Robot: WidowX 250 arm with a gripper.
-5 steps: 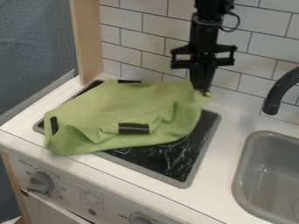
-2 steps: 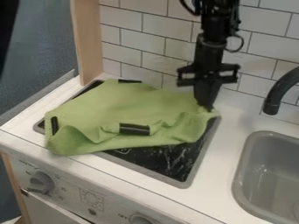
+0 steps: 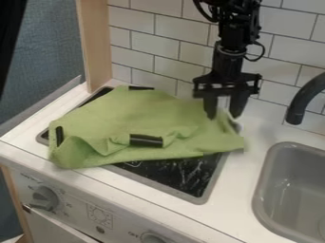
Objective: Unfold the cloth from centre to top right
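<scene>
Tiled wall [image 3: 141, 45] stands behind your work; white counter [image 3: 251, 163] runs below it.

Green cloth [image 3: 133, 114] lies rumpled over much of the black stove top. Its long axis runs left to right across your view, and one corner points right, past the stove top's right edge and over the counter. The back left side rises toward the wooden post; the front left corner laps over the front edge of the stove top, near the counter's front edge. Creases gather in the front half, around a dark bar [image 3: 146, 140]. Near the back right, a fold stands up, paler at its edge.

Stove top [image 3: 175, 178] shows glossy black along your front right, with a gray rim. You have a strip of white counter between that rim and the gray sink [image 3: 298, 178].

Wooden post [image 3: 95, 47] stands upright at the back left.

Gripper [image 3: 224, 116] hangs downward over the cloth's back right part, its fingers spread with the raised fold seen between them; you can't tell whether they touch it.

Black faucet [image 3: 301, 99] curves down behind the sink. Round knob [image 3: 44, 197] sits on the front panel, lower left.
</scene>
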